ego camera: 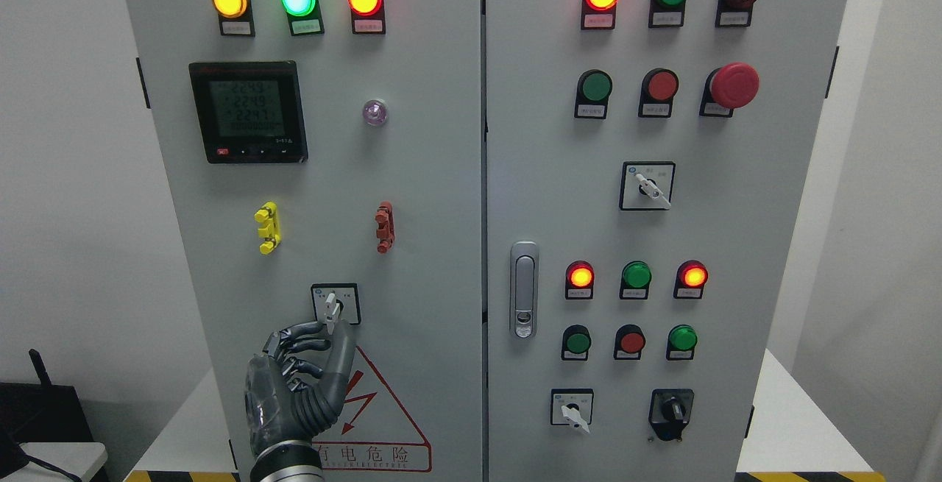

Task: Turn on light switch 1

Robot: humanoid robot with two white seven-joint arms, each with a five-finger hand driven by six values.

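A rotary selector switch (335, 304) with a white knob sits in a black-framed square low on the left cabinet door. The knob points almost straight up. My left hand (333, 329) comes up from the bottom edge left of the middle. Its fingers are curled, and the thumb and index fingertips (344, 331) pinch the lower end of the knob. The other fingers (294, 364) are folded below. My right hand is not in view.
The grey cabinet's left door (412, 232) carries three lit lamps, a meter display (248, 112), and yellow (268, 228) and red (384, 227) clips. The right door has a handle (523, 288), lamps, push buttons, an emergency stop (732, 86) and three more rotary switches.
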